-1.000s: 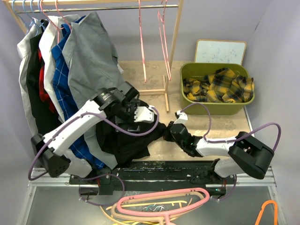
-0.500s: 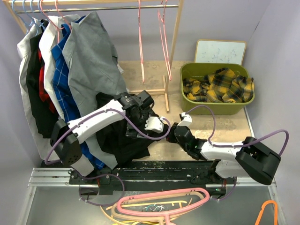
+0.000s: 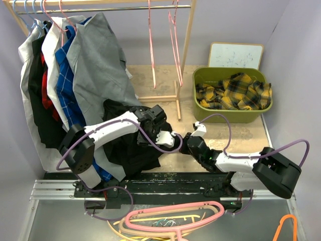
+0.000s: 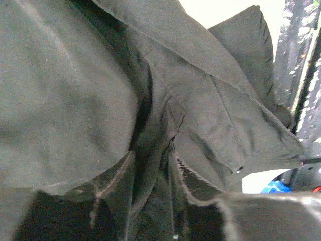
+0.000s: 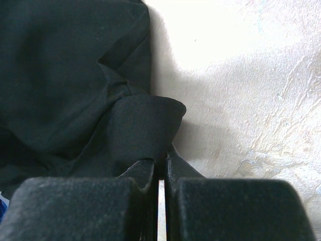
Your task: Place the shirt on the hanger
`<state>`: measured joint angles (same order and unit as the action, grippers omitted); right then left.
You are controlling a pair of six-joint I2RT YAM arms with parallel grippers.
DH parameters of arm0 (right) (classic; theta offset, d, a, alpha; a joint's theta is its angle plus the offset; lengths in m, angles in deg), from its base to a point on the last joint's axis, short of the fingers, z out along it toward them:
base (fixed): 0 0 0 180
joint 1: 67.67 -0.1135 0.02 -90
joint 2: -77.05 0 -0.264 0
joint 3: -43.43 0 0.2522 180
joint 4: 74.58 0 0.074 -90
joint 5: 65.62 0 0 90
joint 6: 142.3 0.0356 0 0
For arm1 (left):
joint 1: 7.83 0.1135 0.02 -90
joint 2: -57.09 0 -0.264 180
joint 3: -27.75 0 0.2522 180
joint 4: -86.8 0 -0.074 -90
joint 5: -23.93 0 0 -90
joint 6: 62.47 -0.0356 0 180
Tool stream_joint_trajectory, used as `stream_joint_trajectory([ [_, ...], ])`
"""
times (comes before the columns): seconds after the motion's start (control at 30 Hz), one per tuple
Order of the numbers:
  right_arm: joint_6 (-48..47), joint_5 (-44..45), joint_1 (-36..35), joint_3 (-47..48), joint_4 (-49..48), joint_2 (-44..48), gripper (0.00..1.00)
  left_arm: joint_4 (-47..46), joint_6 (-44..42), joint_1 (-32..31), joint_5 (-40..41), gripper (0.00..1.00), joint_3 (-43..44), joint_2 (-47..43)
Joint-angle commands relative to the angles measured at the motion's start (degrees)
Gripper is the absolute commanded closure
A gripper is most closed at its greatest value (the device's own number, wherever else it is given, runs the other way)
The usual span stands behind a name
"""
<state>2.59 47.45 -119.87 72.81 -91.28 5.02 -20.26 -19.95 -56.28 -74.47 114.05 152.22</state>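
The black shirt (image 3: 128,148) lies bunched on the table at the foot of the clothes rack. It fills the left wrist view (image 4: 65,90) and the left half of the right wrist view (image 5: 60,75). My right gripper (image 3: 184,143) is shut on a corner of the shirt's right edge, and the cloth is pinched at its tips (image 5: 159,168). My left gripper (image 3: 169,139) is right beside it, closed on a fold of the shirt (image 4: 153,160). A thin pink hanger (image 3: 151,47) hangs from the rail, far from both grippers, with another (image 3: 175,45) to its right.
Grey, blue and red shirts (image 3: 75,75) hang on the wooden rack at the left. A green bin (image 3: 200,103) with plaid cloth stands at the back right, a whiteboard (image 3: 235,55) behind it. A thick pink hanger (image 3: 175,216) and an orange one (image 3: 287,226) lie below the arm bases.
My left arm has swung right and down over the shirt, up to the right gripper, and its jaws have narrowed onto a fold. The right gripper has kept its hold.
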Motion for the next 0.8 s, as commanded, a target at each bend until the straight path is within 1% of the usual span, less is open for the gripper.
stream_joint_trajectory([
  [0.0, 1.0, 1.9, 0.0, 0.0, -2.3, 0.9, 1.00, -2.6, -0.4, -0.2, 0.6, 0.80, -0.6, 0.0],
  [0.03, 1.0, 2.0, 0.0, 0.0, -2.3, 1.0, 1.00, -2.1, -0.3, -0.3, 0.8, 0.98, -0.4, -0.4],
  [0.07, 1.0, 2.1, 0.0, 0.1, -2.1, 1.0, 1.00, -1.4, 0.0, -0.4, 0.9, 1.00, 0.2, -1.0],
  [0.13, 0.8, 2.3, 0.0, 0.2, -1.7, 1.4, 1.00, 1.1, 0.6, -0.7, 0.5, 1.00, 2.5, -3.2],
  [0.23, -1.3, 2.1, 0.0, 1.0, -0.5, 3.4, 1.00, 4.4, 2.4, -0.7, -1.4, 1.00, 9.1, -8.6],
  [0.33, -5.6, 1.2, 0.0, 1.8, 0.0, 7.2, 1.00, 5.6, 4.6, -0.8, -2.4, 1.00, 15.7, -15.1],
  [0.4, -8.8, -0.1, 0.0, 2.4, 0.1, 10.4, 1.00, 7.2, 6.4, -0.4, -3.0, 1.00, 20.1, -17.8],
  [0.47, -11.8, -2.2, 0.0, 3.3, 0.1, 14.2, 1.00, 8.7, 7.6, 2.2, -5.5, 1.00, 25.2, -18.8],
  [0.6, -18.3, -7.1, 0.0, 7.1, 2.2, 19.9, 1.00, 7.5, 10.1, 8.1, -9.8, 1.00, 30.2, -21.6],
  [0.67, -22.6, -8.9, 0.0, 10.4, 4.0, 22.2, 1.00, 6.9, 12.0, 10.5, -10.5, 1.00, 33.3, -22.5],
  [0.77, -26.3, -12.2, 0.0, 16.5, 9.0, 25.0, 1.00, 6.2, 14.7, 14.5, -12.5, 1.00, 39.6, -23.1],
])
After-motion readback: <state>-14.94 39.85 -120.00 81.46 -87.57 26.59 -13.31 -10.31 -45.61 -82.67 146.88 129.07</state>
